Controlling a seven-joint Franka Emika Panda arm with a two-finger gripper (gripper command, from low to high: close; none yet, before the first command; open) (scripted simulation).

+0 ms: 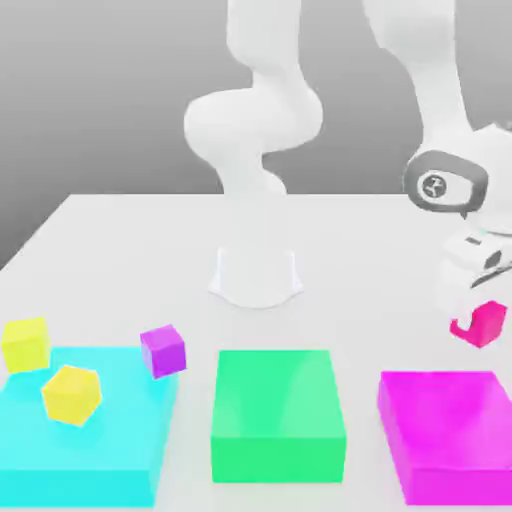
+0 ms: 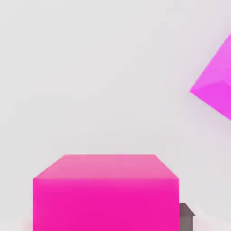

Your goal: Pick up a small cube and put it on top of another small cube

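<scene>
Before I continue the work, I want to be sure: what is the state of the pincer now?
Pincer: closed on the small pinkish-red cube.

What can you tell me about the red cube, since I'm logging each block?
The red cube is small, pinkish-red, plain and smooth-looking, with flat faces and straight edges. It sits tilted in the exterior view, at the gripper, behind the magenta block. The gripper appears shut on it.

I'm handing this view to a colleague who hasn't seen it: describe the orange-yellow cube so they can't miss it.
Find the wide cyan block at the exterior view's left. This small cube shows against its top; unlike the paler yellow cube, it is orange-tinged.
</scene>
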